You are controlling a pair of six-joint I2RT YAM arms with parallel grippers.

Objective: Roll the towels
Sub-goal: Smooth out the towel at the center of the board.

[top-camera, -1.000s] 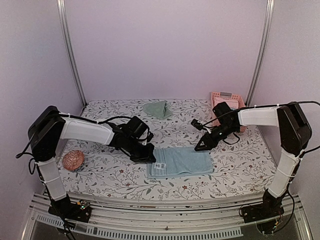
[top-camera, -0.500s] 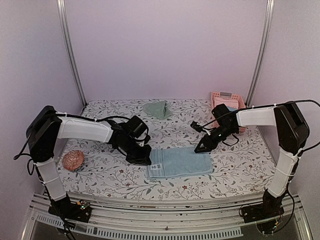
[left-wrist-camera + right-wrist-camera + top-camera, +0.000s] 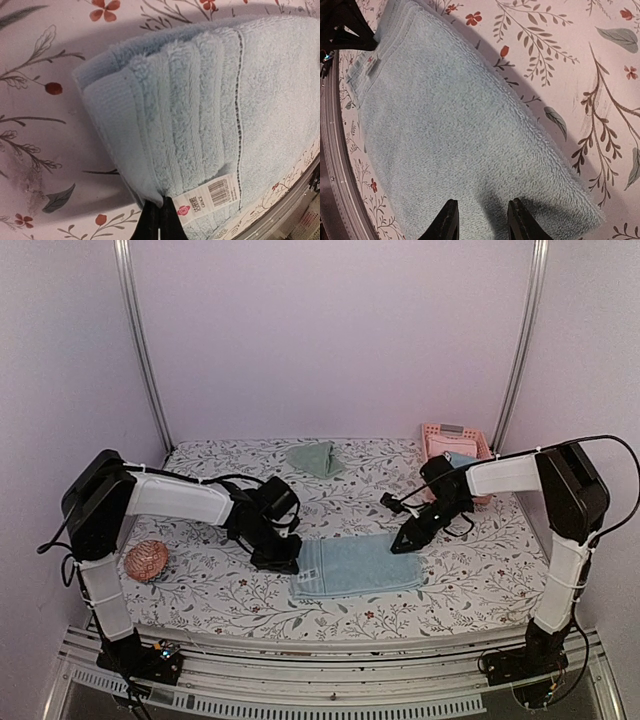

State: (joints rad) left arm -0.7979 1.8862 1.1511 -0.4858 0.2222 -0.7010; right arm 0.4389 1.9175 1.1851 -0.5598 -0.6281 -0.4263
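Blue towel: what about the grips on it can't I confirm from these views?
- Left gripper: shut at the blue towel by its label; the left wrist view shows the tips at the towel's edge, but a pinch is unclear.
- Right gripper: open over the towel's right end; contact unclear, though both tips show in the right wrist view.
- Green towel: too small in the top view for detail.

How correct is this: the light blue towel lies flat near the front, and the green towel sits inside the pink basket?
Not quite. The green towel is not inside the pink basket; it lies on the table, left of the basket and apart from it, as the top external view shows. The rest holds.
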